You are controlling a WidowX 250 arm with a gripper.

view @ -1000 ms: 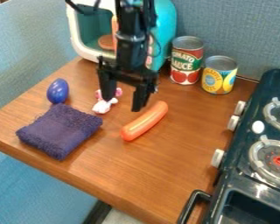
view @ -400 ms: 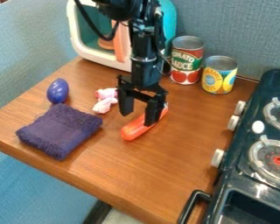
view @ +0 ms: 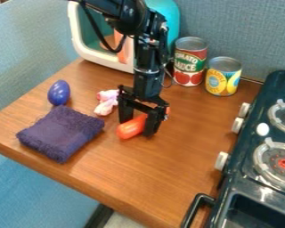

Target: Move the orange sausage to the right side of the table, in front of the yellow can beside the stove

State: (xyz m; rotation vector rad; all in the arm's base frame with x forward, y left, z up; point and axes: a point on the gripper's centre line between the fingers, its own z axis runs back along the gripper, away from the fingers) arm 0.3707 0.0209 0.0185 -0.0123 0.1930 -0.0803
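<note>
The gripper (view: pixel 138 128) is low over the middle of the wooden table, open, with its fingers on either side of an orange-red sausage (view: pixel 130 128). The sausage lies slanted on the table; its rounded near end shows at lower left, while the right finger covers part of its middle. A small pink and white toy (view: pixel 106 102) lies just left of the gripper. Farther left is a folded purple cloth (view: pixel 61 133), with a blue egg-shaped object (view: pixel 59 92) behind it.
A tomato sauce can (view: pixel 190 61) and a yellow-labelled can (view: pixel 223 76) stand at the back right. A teal and white toy microwave (view: pixel 85 46) is behind the arm. A dark toy stove (view: pixel 246 178) with knobs lines the right side.
The gripper has come right and down from above the pink toy to around the sausage. Since the previous frame the sausage has shifted slightly toward the left.
</note>
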